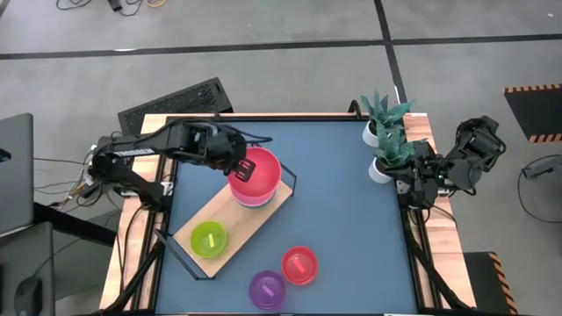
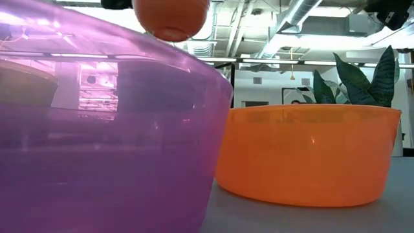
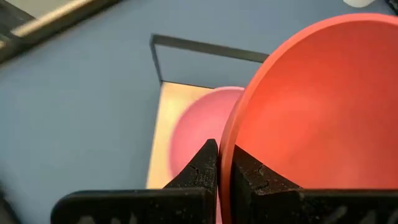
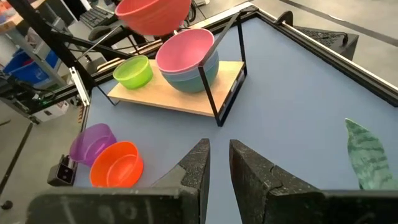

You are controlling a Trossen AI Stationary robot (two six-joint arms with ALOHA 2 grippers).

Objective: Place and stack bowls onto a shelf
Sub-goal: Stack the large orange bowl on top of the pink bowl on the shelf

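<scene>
Left claw [image 3: 217, 163] (pinching) red bowl's [image 3: 317, 106] rim

Even, bright overhead light fills the scene; shadows on the blue tabletop [image 1: 342, 211] are soft and short. In the low view the purple bowl [image 2: 97, 129] sits so near the lens that it is blurred and fills half the picture, with pale reflections across its translucent wall, while ceiling lamps behind glare white. In the left wrist view the large red bowl's rim is crisp, while the table beyond is blurred. The right wrist view bends straight lines near its borders.
</scene>
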